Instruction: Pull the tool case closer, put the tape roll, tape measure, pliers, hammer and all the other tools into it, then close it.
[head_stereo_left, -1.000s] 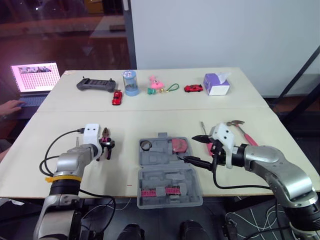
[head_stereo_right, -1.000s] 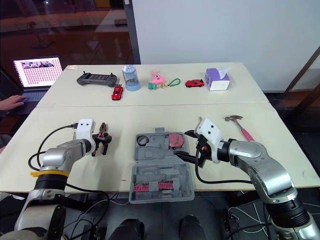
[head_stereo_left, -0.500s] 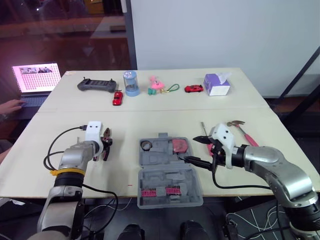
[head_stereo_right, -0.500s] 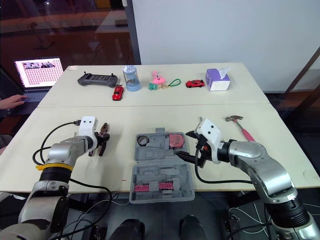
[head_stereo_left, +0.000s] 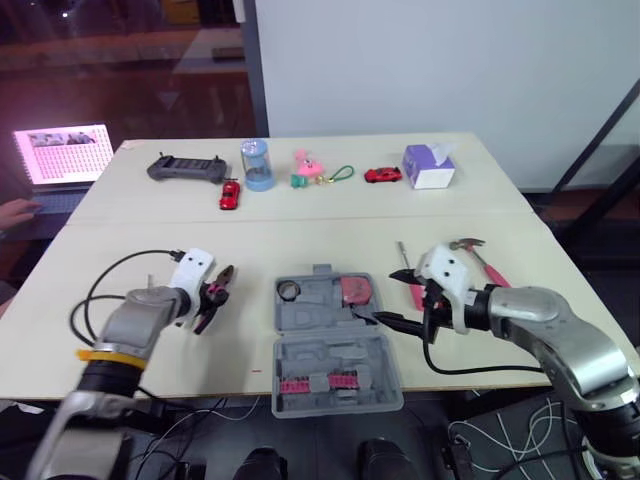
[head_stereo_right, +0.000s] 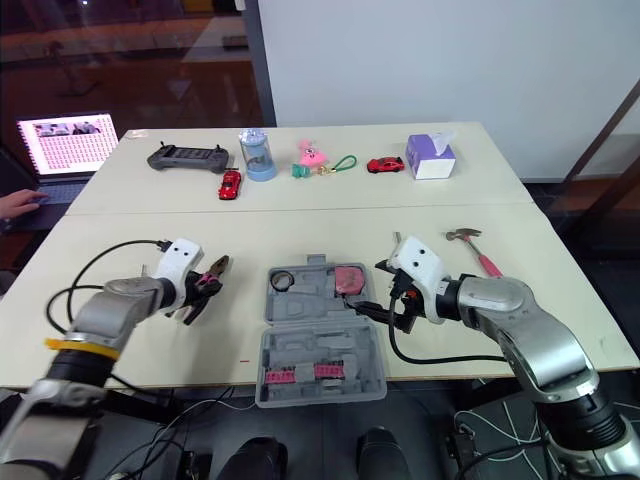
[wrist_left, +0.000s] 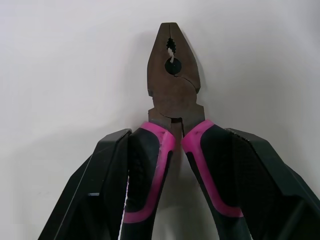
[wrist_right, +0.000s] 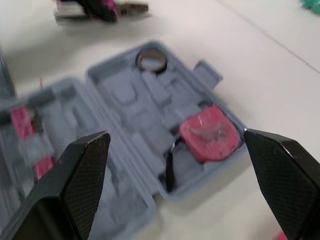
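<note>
The open grey tool case (head_stereo_left: 330, 312) lies lower centre on the pale counter (head_stereo_left: 300, 245). Left jaws clamp the pliers (wrist_left: 172, 95), lower left. Right jaws gape beside the case. A white wall (head_stereo_left: 400, 60) stands behind.

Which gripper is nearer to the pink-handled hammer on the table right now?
Right. The right gripper sits open at the grey plastic tool case's right edge, beside the pink-handled steel hammer; the left gripper is off the case's left side, shut on the pink-handled pliers.
</note>
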